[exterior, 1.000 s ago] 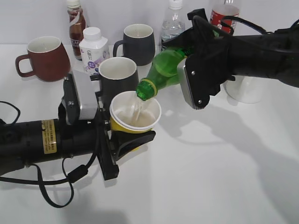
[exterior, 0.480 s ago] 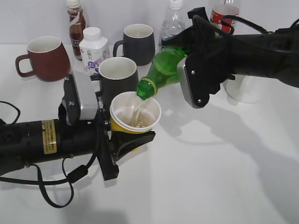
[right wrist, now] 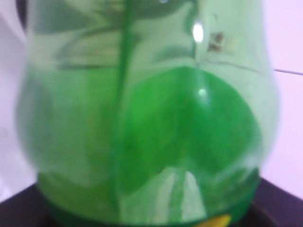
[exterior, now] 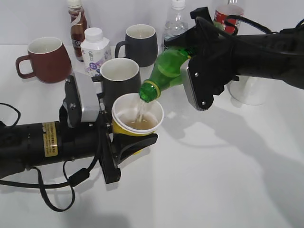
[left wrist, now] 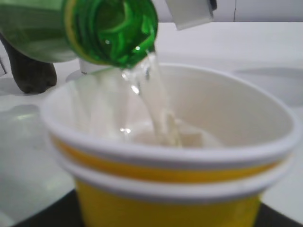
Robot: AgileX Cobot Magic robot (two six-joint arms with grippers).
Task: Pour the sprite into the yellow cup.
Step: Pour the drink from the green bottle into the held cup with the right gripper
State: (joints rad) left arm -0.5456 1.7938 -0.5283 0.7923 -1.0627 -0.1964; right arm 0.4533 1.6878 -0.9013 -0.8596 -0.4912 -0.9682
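Note:
My right gripper (exterior: pixel 190 59) is shut on the sprite (exterior: pixel 166 71), a green bottle with no cap on it, tilted with its open mouth over the yellow cup (exterior: pixel 137 116). A clear stream runs from the mouth (left wrist: pixel 118 33) into the cup (left wrist: pixel 165 189), and liquid lies in the bottom. My left gripper (exterior: pixel 121 137) is shut on the yellow cup and holds it above the table. The right wrist view is filled by the green bottle (right wrist: pixel 142 118).
Behind the cup stand a dark grey mug (exterior: pixel 118 78), another dark mug (exterior: pixel 141 43), a brown mug (exterior: pixel 45 58), a small white bottle (exterior: pixel 95 47), a brown drink bottle (exterior: pixel 77 23), a clear water bottle (exterior: pixel 176 21), a red-labelled bottle (exterior: pixel 227 16) and a white mug (exterior: pixel 249 90).
The bottle and cup stay in place while the stream keeps running; the liquid in the cup has risen a little.

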